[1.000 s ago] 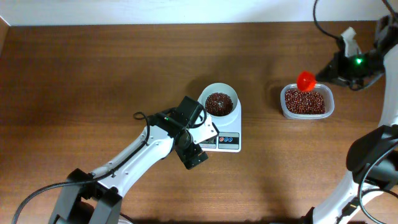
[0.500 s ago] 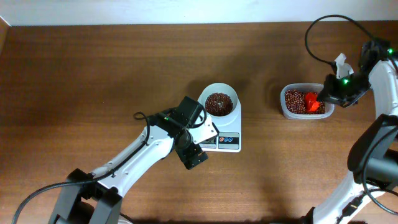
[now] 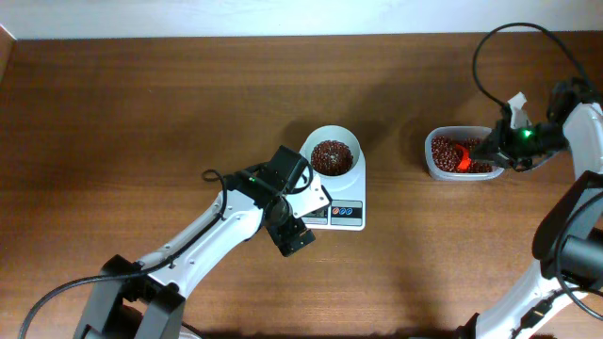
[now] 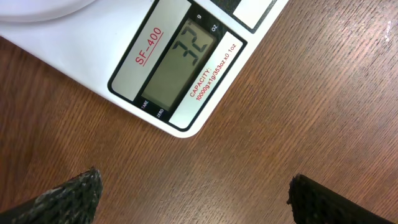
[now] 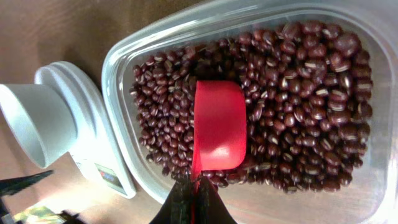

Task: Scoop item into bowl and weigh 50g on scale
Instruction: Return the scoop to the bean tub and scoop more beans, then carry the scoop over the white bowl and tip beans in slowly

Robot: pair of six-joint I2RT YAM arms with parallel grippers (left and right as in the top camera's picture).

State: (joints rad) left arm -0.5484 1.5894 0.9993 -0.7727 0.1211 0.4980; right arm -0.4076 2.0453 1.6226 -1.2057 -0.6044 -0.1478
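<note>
Red scoop [image 5: 217, 124], clenched in the right tool [image 5: 193, 200], has been dipped into the beans [image 5: 298, 81]: scale [image 4: 93, 59] seemingly shows 32, more needed; left tool [image 4: 202, 198] released.

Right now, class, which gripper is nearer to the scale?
Left. The left gripper hangs open beside the display corner of the scale; the right gripper is far off, holding the red scoop in the bean tub.

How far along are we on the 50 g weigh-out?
Done: the bowl sits on the scale with beans in it, and the display reads 32. In hand: the right gripper holds the red scoop down in the tub, apparently loading up. Left: carry it over and top up the bowl to 50.
</note>
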